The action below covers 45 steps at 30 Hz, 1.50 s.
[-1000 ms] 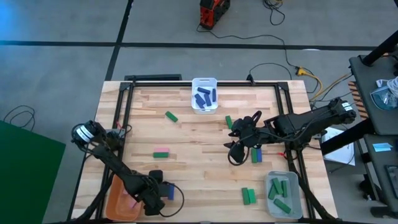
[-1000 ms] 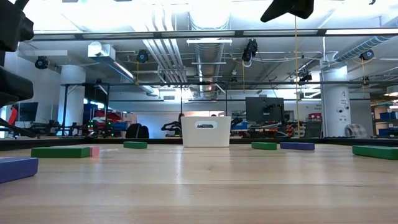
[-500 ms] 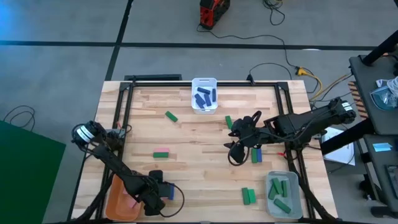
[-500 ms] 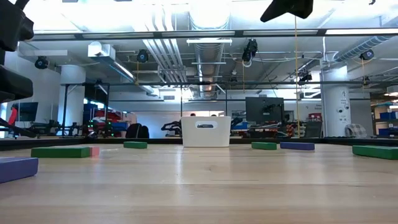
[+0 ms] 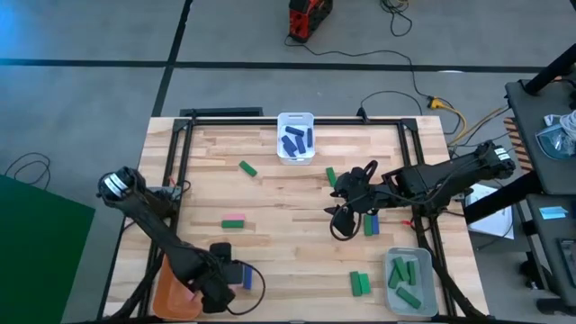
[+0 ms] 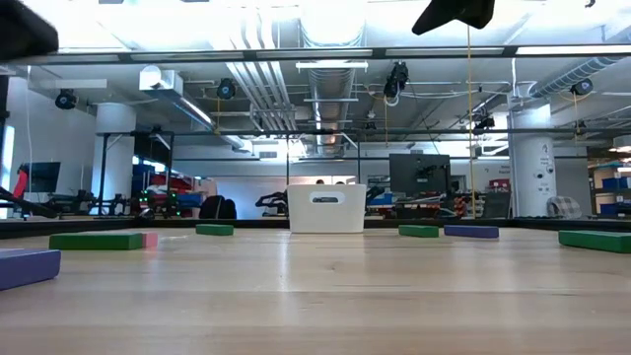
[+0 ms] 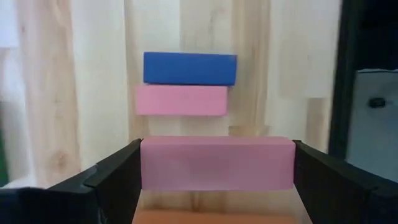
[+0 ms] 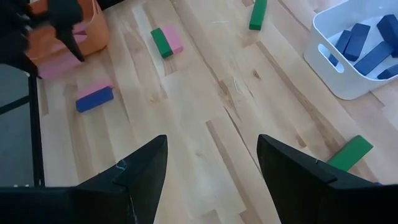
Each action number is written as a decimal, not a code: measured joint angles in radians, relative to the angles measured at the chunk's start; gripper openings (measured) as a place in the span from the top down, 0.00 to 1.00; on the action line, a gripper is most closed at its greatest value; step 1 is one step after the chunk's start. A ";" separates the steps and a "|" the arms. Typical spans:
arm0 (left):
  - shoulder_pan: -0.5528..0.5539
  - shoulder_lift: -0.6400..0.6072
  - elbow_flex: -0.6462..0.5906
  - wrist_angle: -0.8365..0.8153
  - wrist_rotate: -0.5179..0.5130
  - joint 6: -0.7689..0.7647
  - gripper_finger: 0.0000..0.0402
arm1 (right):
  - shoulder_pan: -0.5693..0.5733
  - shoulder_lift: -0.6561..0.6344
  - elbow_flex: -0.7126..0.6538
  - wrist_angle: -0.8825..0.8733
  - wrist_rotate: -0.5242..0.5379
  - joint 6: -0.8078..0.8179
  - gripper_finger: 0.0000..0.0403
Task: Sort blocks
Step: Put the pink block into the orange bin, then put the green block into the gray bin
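My left gripper [image 5: 209, 290] is at the table's near left, beside the orange bin [image 5: 171, 292], shut on a pink block [image 7: 217, 163]. The bin's rim [image 7: 211, 218] shows just under that block. On the wood beyond it lie a second pink block [image 7: 180, 101] and a blue block [image 7: 189, 68], side by side. My right gripper [image 5: 340, 220] hangs open over the table's middle right with nothing between its fingers. Beside it lie a blue and a green block [image 5: 369, 223]. My left gripper pinches the pink block by its two short ends [image 7: 149, 165], one finger [image 7: 118, 180] on each end, so the block spans the gap lengthwise. The fingers come from above, pointing down. The block hangs level, clear of the table, at the orange bin's edge.
A white bin [image 5: 295, 139] with blue blocks stands at the far middle. A grey bin [image 5: 412, 281] with green blocks is at the near right. Loose green blocks [image 5: 247, 168] [image 5: 360, 283] [image 5: 331, 176] and a green-and-pink pair [image 5: 233, 221] lie scattered on the wood.
My left gripper has risen, carrying the pink block. Its arm has come up with it.
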 joint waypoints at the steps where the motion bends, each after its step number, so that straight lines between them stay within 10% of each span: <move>1: -0.004 -0.005 0.021 -0.036 0.000 -0.002 0.17 | 0.000 0.000 0.000 0.000 0.000 -0.004 0.41; 17: -0.207 -0.070 0.191 -0.373 0.011 -0.209 0.17 | 0.000 0.000 0.000 0.000 0.000 -0.054 0.41; 45: -0.292 -0.110 0.079 -0.400 0.045 -0.288 0.04 | -0.028 0.000 0.000 0.001 -0.009 -0.056 0.41</move>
